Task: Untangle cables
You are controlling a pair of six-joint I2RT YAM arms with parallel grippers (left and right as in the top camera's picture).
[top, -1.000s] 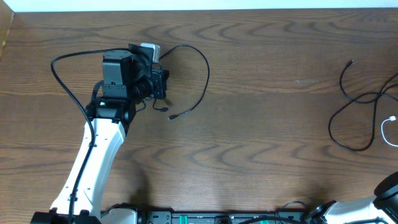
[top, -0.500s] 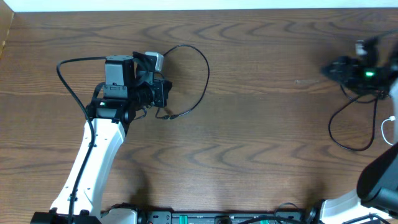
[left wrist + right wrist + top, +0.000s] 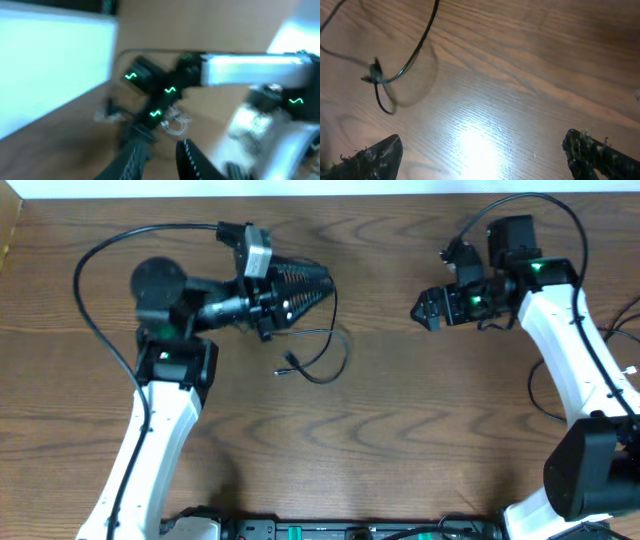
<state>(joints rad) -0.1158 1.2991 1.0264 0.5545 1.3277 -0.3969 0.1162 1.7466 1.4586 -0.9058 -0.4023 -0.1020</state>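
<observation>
On the bench (image 3: 400, 450), 1 black cable (image 3: 345, 352) lies looped left of centre; I'd say the next grab should straddle a single strand near its plug (image 3: 286, 370), not the whole loop. The right gripper (image 3: 425, 310) hangs spread wide and empty to its right; the left gripper (image 3: 318, 283), just beyond, looks barely parted, holding nothing.

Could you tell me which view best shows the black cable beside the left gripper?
Overhead: the black cable lies on the table, curve and plug end clear. The right wrist view catches part of a black cable, probably the same, cut off by the frame. The left wrist view is too blurred to tell.
</observation>
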